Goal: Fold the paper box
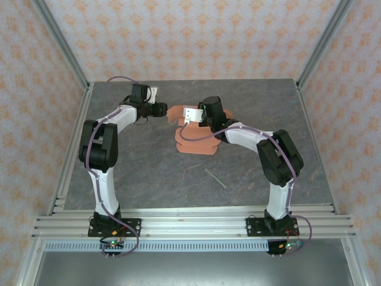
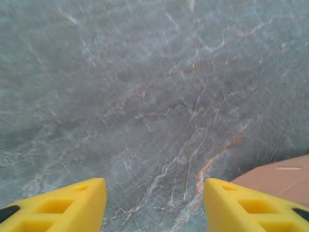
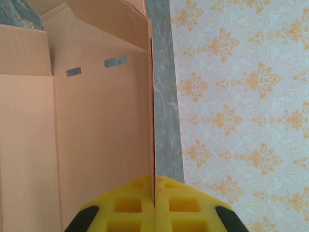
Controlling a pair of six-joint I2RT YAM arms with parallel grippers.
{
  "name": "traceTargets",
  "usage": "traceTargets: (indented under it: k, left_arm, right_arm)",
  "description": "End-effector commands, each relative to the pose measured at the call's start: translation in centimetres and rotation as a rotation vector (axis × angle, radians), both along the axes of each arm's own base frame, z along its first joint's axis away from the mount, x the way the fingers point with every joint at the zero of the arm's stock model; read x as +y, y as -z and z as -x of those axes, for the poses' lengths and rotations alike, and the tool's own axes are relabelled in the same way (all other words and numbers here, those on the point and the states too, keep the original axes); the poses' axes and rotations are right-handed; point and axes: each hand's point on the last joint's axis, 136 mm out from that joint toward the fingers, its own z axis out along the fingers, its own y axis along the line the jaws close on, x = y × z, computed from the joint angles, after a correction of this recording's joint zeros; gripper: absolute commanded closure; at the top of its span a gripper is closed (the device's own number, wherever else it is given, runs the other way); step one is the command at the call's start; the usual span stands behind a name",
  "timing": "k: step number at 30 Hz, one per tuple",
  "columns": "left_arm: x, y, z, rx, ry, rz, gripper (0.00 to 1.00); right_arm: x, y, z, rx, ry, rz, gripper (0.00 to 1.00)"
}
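Yellow right gripper (image 3: 155, 189), jaws clenched on one upright wall of the salmon paper box (image 3: 96, 125) at mid desk (image 2: 145, 87) (seemingly to hold that fold up), while the left gripper (image 2: 154, 205) hovers just beside the box, jaws released and empty, apparently ready for the next flap.

I see my right fingers (image 3: 128, 205) pinched on an upright panel edge of the paper box (image 3: 96, 130), above the worktop (image 3: 164, 96).

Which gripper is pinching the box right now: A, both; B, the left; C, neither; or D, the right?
D: the right gripper is closed on the edge of a box panel, while the left gripper hangs open over the table.
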Motion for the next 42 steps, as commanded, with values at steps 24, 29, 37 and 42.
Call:
traceTargets:
  k: [24, 29, 37, 42]
  left_arm:
    - [-6.7, -1.2, 5.4, 0.069, 0.416, 0.074, 0.47]
    - [-7.6, -1.7, 5.7, 0.037, 0.473, 0.085, 0.47]
    - [-9.1, -3.1, 5.2, -0.034, 0.528, 0.129, 0.49]
    - [-9.4, -3.1, 4.4, -0.052, 0.528, 0.137, 0.51]
  right_arm:
    - [-0.3, 1.2, -1.0, -0.022, -0.061, 0.025, 1.00]
    - [-0.1, 1.4, -0.8, -0.005, -0.081, 0.011, 1.00]
    - [-0.2, 1.7, -1.0, 0.006, -0.105, -0.001, 1.00]
    - [-0.2, 1.8, -0.9, 0.025, -0.107, -0.021, 0.99]
